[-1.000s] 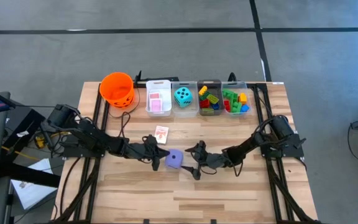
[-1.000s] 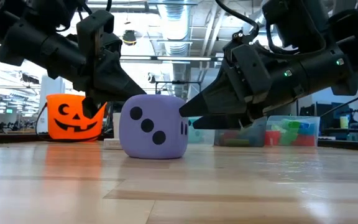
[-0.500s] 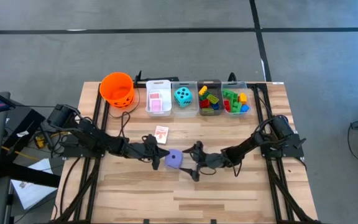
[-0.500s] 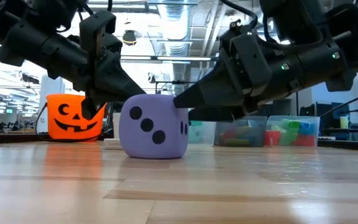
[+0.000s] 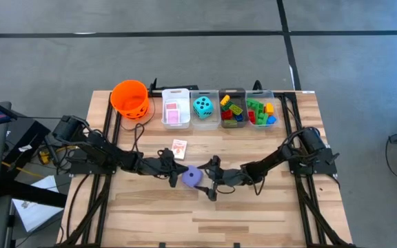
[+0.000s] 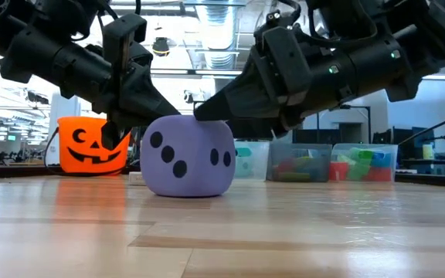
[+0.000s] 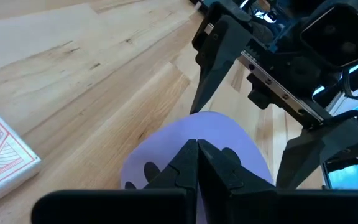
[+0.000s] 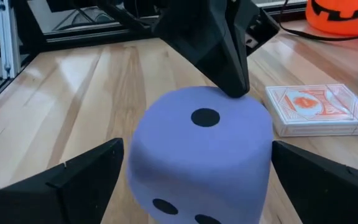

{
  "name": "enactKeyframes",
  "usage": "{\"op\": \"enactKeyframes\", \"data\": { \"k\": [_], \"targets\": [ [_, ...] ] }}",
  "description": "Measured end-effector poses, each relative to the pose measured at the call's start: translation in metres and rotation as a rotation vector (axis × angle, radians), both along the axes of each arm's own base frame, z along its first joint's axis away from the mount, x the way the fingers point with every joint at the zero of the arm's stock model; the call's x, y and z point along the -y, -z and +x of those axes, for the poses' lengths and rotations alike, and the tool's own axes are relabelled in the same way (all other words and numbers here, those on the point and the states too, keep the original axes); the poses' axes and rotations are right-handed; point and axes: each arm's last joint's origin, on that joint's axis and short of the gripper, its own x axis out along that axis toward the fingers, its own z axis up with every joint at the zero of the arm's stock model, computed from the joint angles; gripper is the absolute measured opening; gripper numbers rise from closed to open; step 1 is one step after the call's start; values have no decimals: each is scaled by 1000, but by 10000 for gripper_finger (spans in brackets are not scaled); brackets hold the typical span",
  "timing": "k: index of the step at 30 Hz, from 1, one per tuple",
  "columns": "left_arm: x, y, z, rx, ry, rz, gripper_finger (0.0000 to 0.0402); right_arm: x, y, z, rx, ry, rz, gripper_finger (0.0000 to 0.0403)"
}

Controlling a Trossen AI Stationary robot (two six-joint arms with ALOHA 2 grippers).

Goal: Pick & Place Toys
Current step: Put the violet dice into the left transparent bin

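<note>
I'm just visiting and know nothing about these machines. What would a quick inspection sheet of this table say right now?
Surface: pale wooden plank table.
Job's things: soft purple dotted die mid-table; boxed deck of red-backed playing cards behind it; teal dotted die, a pink card deck and mixed plastic bricks sit in the clear rectangular bins at the far edge.
Clutter: orange pumpkin-face bucket.
Grippers: left gripper shut, tip against the purple die; right gripper open, fingers on either side of it.
Cables: black cable across the wood near the bucket.
Surroundings: grey floor; workshop room behind.
</note>
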Motion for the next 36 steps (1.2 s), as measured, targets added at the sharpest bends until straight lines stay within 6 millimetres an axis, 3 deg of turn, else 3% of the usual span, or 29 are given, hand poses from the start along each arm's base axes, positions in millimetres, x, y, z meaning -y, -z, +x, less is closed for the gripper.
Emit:
{"op": "enactKeyframes", "data": {
  "k": [26, 33, 36],
  "targets": [
    [-1, 0, 0, 7, -29, -18, 0, -3, -2, 12, -135, 71, 148, 400],
    [-2, 0, 0, 7, -48, -10, 0, -1, 12, 6, -336, 95, 72, 397],
    [-3, 0, 0, 3, -57, -4, 0, -1, 4, 12, -339, 110, 59, 397]
  ]
}}
